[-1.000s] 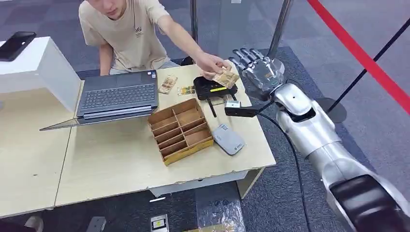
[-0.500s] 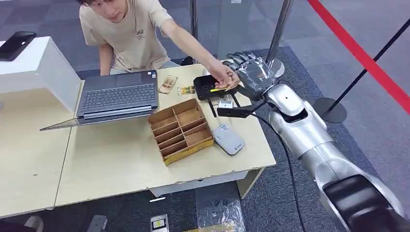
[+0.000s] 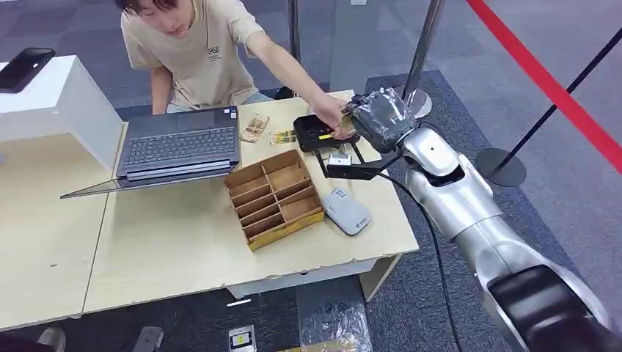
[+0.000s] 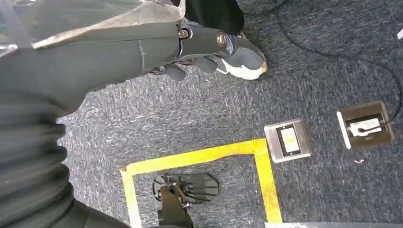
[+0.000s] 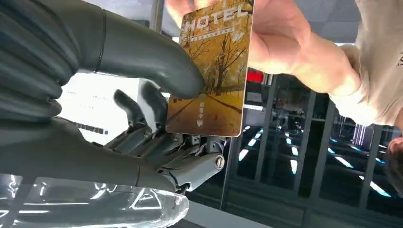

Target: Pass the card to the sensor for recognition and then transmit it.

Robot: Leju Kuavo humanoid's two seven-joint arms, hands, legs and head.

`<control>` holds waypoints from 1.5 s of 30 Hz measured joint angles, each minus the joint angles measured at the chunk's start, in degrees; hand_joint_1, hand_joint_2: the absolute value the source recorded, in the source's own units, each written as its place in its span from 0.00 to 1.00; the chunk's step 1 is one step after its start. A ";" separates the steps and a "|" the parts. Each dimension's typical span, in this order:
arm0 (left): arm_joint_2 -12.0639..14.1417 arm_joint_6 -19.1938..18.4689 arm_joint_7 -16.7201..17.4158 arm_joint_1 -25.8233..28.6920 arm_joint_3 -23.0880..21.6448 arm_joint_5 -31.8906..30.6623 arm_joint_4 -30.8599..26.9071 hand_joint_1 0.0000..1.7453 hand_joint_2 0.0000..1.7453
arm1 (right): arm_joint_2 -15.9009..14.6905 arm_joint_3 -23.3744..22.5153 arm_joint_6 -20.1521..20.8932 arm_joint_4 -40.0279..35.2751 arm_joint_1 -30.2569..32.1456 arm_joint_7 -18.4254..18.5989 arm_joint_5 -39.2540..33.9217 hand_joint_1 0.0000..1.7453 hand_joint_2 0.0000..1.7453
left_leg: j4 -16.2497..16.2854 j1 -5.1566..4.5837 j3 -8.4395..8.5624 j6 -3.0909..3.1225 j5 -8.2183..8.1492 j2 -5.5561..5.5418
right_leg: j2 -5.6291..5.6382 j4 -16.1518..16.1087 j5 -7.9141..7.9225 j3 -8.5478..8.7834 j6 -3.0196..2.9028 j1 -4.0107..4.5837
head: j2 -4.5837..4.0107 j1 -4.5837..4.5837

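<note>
A card [image 5: 214,76] printed with yellow trees and the word HOTEL stands between my right hand [image 5: 142,95] and a person's hand [image 5: 285,42]. My thumb presses on its face and my fingers lie behind it, while the person still grips its other end. In the head view my right hand [image 3: 378,117] is curled at the person's hand [image 3: 331,116], just above the black device with two antennas at the table's far right; the card [image 3: 343,126] is barely visible there. My left hand [image 4: 209,47] hangs above the carpet, holding nothing.
A wooden compartment tray [image 3: 273,196] sits mid-table with a grey-white device [image 3: 346,211] beside it. An open laptop [image 3: 180,150] stands left, with two more cards [image 3: 254,128] behind the tray. A post base [image 3: 501,167] and red rope lie to the right.
My right hand moved left and down to the card and its fingers closed in from spread. The person's hand moved the card into my right hand.
</note>
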 joint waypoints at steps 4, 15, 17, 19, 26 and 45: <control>-0.02 0.02 0.00 -0.04 0.00 0.00 0.00 0.00 1.00 | 0.13 0.00 0.02 -0.09 0.09 0.02 -1.05 1.00 1.00 | 0.00 0.00 0.00 0.00 0.00 0.00 | 0.00 0.00 0.00 0.00 0.00 0.00 | 0.00 0.00; 0.06 1.59 -1.38 1.65 0.00 2.64 0.02 0.00 1.00 | 0.31 -4.61 3.67 -13.11 15.92 4.81 -21.81 1.00 1.00 | 0.00 0.03 0.01 -0.03 -0.06 -0.01 | 0.00 -0.01 -0.06 0.01 -0.03 0.03 | 0.00 0.02; 0.09 1.64 -1.40 1.90 0.00 2.75 0.02 0.00 1.00 | 0.31 -5.13 4.04 -15.27 18.09 5.03 -22.31 1.00 1.00 | 0.00 0.02 0.01 -0.03 -0.06 0.04 | 0.04 -0.01 -0.05 -0.03 -0.04 0.03 | 0.00 0.00; 0.09 1.75 -1.44 1.92 0.02 2.99 0.02 0.00 1.00 | 0.35 -5.97 6.27 -17.24 19.60 5.51 -24.87 1.00 1.00 | 0.00 0.03 0.03 -0.03 -0.05 0.04 | 0.02 -0.02 -0.06 0.00 -0.04 0.04 | 0.00 0.00; 0.20 2.25 -2.32 2.84 0.17 4.22 0.02 0.00 1.00 | 0.55 -6.47 11.36 -23.47 27.85 6.38 -32.43 1.00 1.00 | 0.00 0.05 0.03 -0.03 -0.06 0.02 | 0.03 -0.01 -0.06 0.01 -0.04 0.05 | 0.00 0.00; 0.42 2.49 -1.90 2.67 0.63 3.89 0.02 0.00 1.00 | 1.16 -5.22 10.30 -23.35 28.96 10.21 -31.04 1.00 1.00 | 0.00 0.05 0.02 -0.04 -0.05 0.06 | 0.03 -0.01 -0.05 0.02 -0.04 0.05 | 0.00 0.00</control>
